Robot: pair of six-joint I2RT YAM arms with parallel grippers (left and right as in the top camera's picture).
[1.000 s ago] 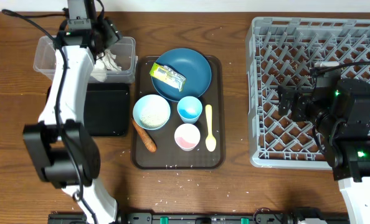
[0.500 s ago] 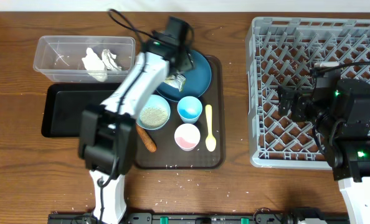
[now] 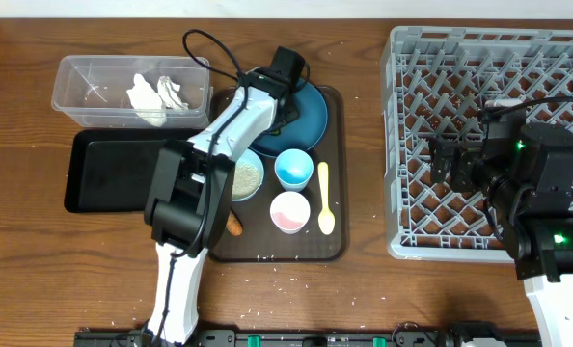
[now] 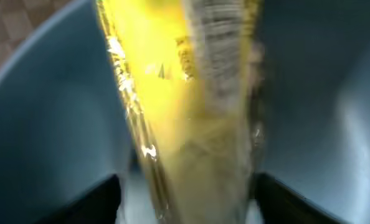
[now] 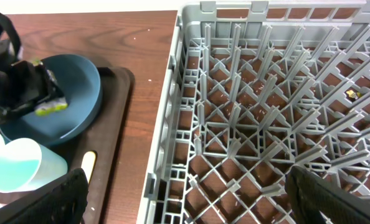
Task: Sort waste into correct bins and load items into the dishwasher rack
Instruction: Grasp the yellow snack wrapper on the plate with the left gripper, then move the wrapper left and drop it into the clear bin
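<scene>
Yellow-green crinkled wrapper scrap [image 4: 191,112] lay on the dark blue round plate [image 3: 311,120] between the left gripper's [image 3: 277,104] half-open jaws, grip uncertain; closing, then carrying it to the clear plastic tub [image 3: 98,92], looked next.

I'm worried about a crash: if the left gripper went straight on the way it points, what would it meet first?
The left gripper would meet the yellow wrapper between its fingers first, then likely the blue plate behind it.
</scene>
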